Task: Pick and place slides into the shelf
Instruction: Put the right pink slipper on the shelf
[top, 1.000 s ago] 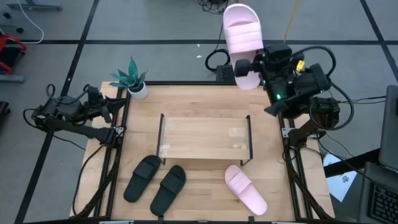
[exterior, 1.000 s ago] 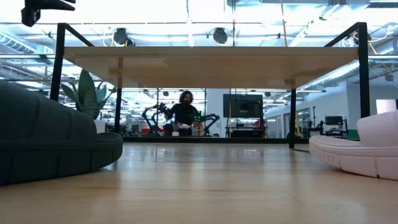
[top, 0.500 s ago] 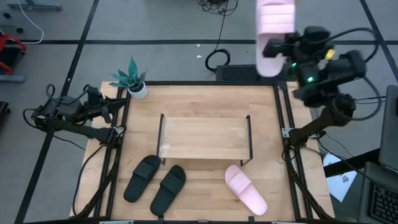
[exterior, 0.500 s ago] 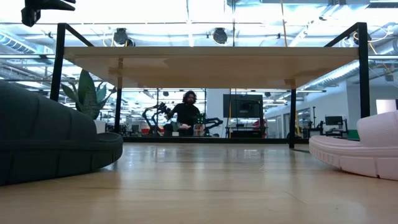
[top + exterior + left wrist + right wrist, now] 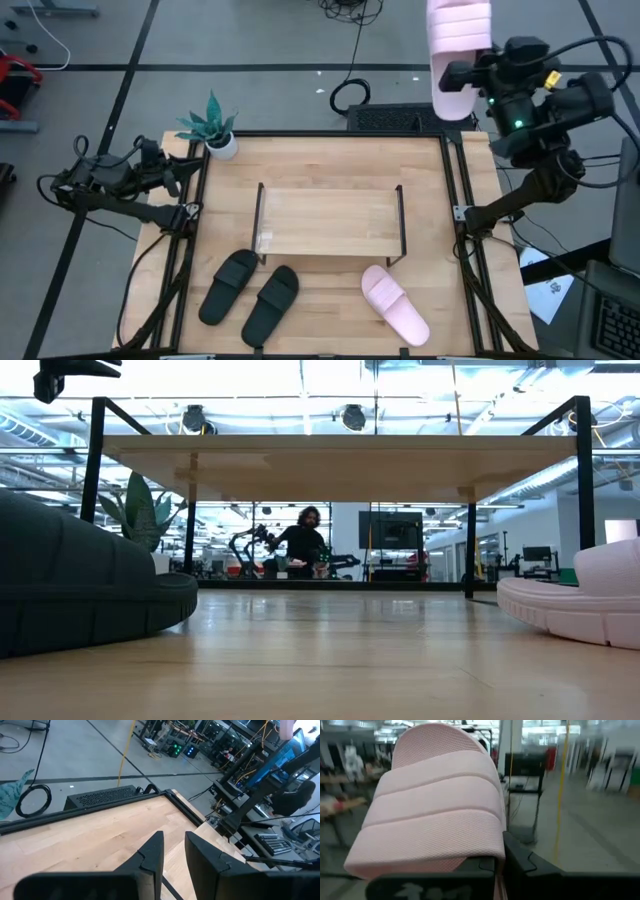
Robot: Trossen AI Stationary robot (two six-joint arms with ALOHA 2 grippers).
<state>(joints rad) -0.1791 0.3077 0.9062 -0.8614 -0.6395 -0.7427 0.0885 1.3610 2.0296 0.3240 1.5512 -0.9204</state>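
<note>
My right gripper (image 5: pixel 462 84) is shut on a pale pink slide (image 5: pixel 459 40), high up beyond the table's far right corner. The other pink slide (image 5: pixel 394 303) lies sole-down on the table in front of the shelf (image 5: pixel 330 222), toward the right. Two black slides (image 5: pixel 228 285) (image 5: pixel 271 303) lie side by side at the near left. In the low view a black slide (image 5: pixel 80 590) is at the left and the pink one (image 5: pixel 575 605) at the right. My left gripper (image 5: pixel 173 854) waits open at the table's left edge, holding nothing. My right gripper pinches the pink slide partway along its length, by the sole's edge beside the wide strap (image 5: pixel 485 852); the strap hides the exact spot. The fingers reach about level from the near side, along the slide. The slide sticks out past them, lifted clear, strap up.
A small potted plant (image 5: pixel 213 125) stands at the table's far left corner. A black box (image 5: pixel 390 117) and coiled cable (image 5: pixel 350 97) lie on the floor beyond the far edge. Bare wood lies between the shelf and the far edge. A person stands far off in the room (image 5: pixel 305 540).
My right gripper has carried the pink slide toward the table's right and a little up, from over the far edge near the shelf's right end to beyond the far right corner. It stays shut on the slide.
</note>
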